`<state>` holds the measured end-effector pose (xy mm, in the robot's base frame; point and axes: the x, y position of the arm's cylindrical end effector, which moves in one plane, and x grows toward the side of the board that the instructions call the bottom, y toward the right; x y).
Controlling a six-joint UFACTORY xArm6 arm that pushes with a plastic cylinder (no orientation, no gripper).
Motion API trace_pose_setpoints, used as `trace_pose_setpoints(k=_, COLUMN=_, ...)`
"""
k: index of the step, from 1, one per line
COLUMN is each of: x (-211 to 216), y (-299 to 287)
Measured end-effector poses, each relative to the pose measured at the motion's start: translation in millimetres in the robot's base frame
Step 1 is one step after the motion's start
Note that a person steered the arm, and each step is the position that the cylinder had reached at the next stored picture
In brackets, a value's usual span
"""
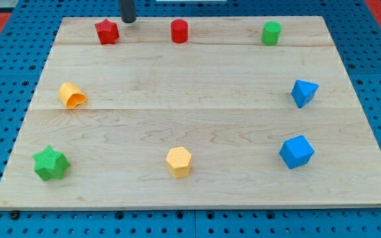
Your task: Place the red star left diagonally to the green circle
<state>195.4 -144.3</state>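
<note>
The red star lies near the board's top edge at the view's upper left. The green circle, a green cylinder, stands near the top edge at the view's upper right. My tip is at the top edge, just right of and slightly above the red star, close to it but apart. A red cylinder stands between the star and the green circle.
The wooden board also holds an orange heart-like block at the left, a green star at the lower left, a yellow hexagon at the bottom middle, a blue triangle-like block and a blue cube at the right.
</note>
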Motion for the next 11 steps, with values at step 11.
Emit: trace_pose_setpoints(k=11, x=66, y=46)
